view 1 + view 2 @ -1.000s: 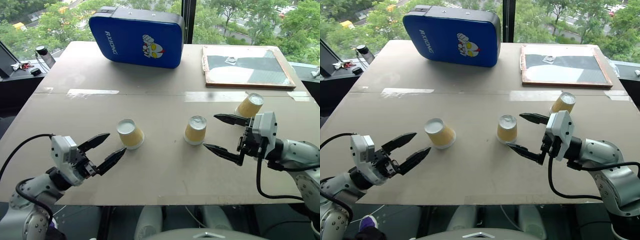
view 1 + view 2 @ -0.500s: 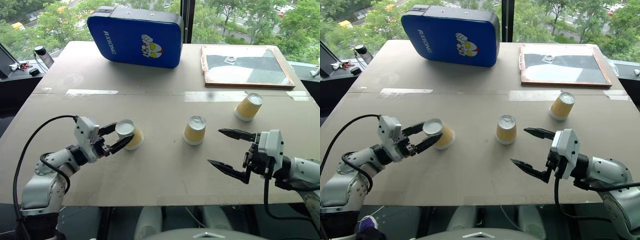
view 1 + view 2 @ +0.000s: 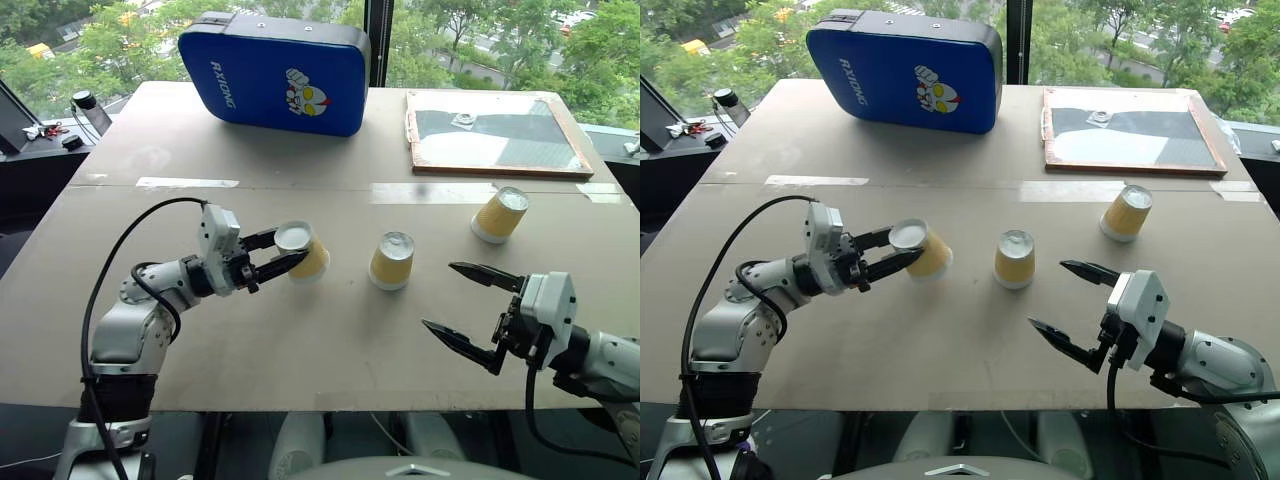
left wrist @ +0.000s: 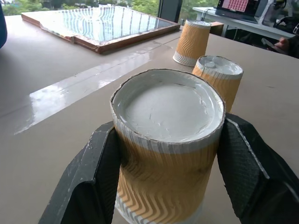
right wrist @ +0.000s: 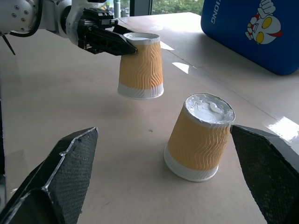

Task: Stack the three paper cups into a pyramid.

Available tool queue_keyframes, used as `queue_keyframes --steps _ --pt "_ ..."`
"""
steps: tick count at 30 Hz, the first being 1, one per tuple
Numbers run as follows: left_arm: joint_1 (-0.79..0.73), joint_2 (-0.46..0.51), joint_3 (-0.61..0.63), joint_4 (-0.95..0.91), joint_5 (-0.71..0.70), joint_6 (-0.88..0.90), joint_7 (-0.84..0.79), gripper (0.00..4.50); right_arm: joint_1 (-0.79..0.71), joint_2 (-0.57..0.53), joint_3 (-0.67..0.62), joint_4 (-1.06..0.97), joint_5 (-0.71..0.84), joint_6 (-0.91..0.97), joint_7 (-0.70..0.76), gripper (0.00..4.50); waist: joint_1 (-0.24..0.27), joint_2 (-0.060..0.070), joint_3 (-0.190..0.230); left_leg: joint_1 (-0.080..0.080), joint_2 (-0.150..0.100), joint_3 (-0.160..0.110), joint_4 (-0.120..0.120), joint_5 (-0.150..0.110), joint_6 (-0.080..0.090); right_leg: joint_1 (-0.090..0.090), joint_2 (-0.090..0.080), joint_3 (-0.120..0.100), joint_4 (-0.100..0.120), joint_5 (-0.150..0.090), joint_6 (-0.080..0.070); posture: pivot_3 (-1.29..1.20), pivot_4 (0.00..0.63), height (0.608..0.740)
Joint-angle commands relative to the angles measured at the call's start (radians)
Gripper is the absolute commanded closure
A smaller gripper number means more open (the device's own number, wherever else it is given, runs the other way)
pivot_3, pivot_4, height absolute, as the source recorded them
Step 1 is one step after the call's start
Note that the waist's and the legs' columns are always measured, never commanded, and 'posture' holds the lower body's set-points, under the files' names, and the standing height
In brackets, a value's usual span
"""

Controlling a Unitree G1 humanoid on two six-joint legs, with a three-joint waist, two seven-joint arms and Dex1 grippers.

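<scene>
Three yellow ribbed paper cups stand upside down on the table, white bases up. My left gripper [image 3: 292,245] is shut on the left cup [image 3: 308,258], its fingers [image 4: 88,172] pressing the sides just under the base. That cup tilts and seems raised slightly off the table [image 5: 140,65]. The middle cup [image 3: 391,261] stands a little to its right, apart from it. The third cup [image 3: 499,215] sits farther back right. My right gripper [image 3: 440,295] is open near the front right, short of the middle cup [image 5: 201,135], with nothing between its fingers. No pyramid stands.
A blue padded case [image 3: 275,72] lies at the back of the table. A wooden-framed board [image 3: 490,135] lies at the back right. Small dark items [image 3: 85,105] sit on a side surface at far left. The table's front edge [image 3: 330,405] runs below both grippers.
My left gripper reached the left cup, shut on it and carried it right toward the middle cup. My right gripper drew back from the middle cup toward the front edge, still open.
</scene>
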Motion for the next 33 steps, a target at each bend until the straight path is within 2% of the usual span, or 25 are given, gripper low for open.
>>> queue_keyframes --steps 1,14,25,27,28,29,30,33 --pt "-0.062 -0.029 -0.046 0.039 0.024 -0.028 -0.030 2.11 0.047 0.005 -0.056 -0.051 -0.007 -0.034 -0.015 0.00 0.000 0.000 0.000 0.000 0.000 0.000 0.000 0.000 0.000 0.000 0.000 0.000 0.000 0.000 0.000 0.00 0.150 0.740" --pt "-0.143 -0.096 -0.169 0.116 0.140 -0.108 -0.076 2.11 0.101 0.010 -0.080 -0.063 -0.030 -0.059 -0.041 0.00 -0.003 0.000 0.000 0.000 0.000 0.000 0.000 0.000 0.000 0.000 0.000 0.000 0.000 0.000 0.000 0.00 0.150 0.740" --pt "-0.160 -0.129 -0.179 0.179 0.193 -0.172 -0.073 2.11 0.112 0.006 -0.088 -0.074 -0.022 -0.058 -0.047 0.00 -0.001 0.000 0.000 0.000 0.000 0.000 0.001 0.000 0.000 0.001 0.000 0.000 0.000 0.000 0.000 0.00 0.150 0.740" --pt "-0.163 -0.132 -0.178 0.189 0.197 -0.183 -0.077 1.01 0.116 0.004 -0.094 -0.076 -0.016 -0.059 -0.042 0.00 0.000 0.000 0.000 0.000 0.000 0.000 0.001 0.000 0.000 0.001 0.000 0.000 0.000 0.000 0.000 0.00 0.150 0.740" --pt "-0.163 -0.131 -0.178 0.193 0.198 -0.186 -0.082 0.77 0.121 0.004 -0.098 -0.076 -0.013 -0.061 -0.039 0.00 0.000 0.000 0.000 0.000 0.000 0.000 0.001 0.000 0.000 0.001 0.000 0.000 0.000 0.000 0.000 0.00 0.150 0.740" --pt "-0.163 -0.132 -0.174 0.197 0.199 -0.191 -0.081 0.31 0.124 0.003 -0.102 -0.076 -0.012 -0.061 -0.037 0.00 -0.001 0.000 0.000 0.000 0.000 0.000 0.001 0.000 0.000 0.001 0.000 0.000 0.000 0.000 0.000 0.00 0.150 0.740" --pt "-0.161 -0.130 -0.169 0.199 0.198 -0.192 -0.082 0.08 0.127 0.004 -0.105 -0.076 -0.010 -0.061 -0.036 0.00 -0.001 0.000 0.000 0.000 0.000 0.000 0.001 0.000 0.000 0.001 0.000 0.000 0.000 0.000 0.000 0.00 0.150 0.740" --pt "-0.139 -0.111 -0.142 0.171 0.178 -0.171 -0.081 0.08 0.130 0.005 -0.115 -0.070 -0.006 -0.053 -0.045 0.00 -0.001 0.000 0.000 0.000 0.000 0.000 0.001 0.000 0.000 0.001 0.000 0.000 0.000 0.000 0.000 0.00 0.150 0.740"
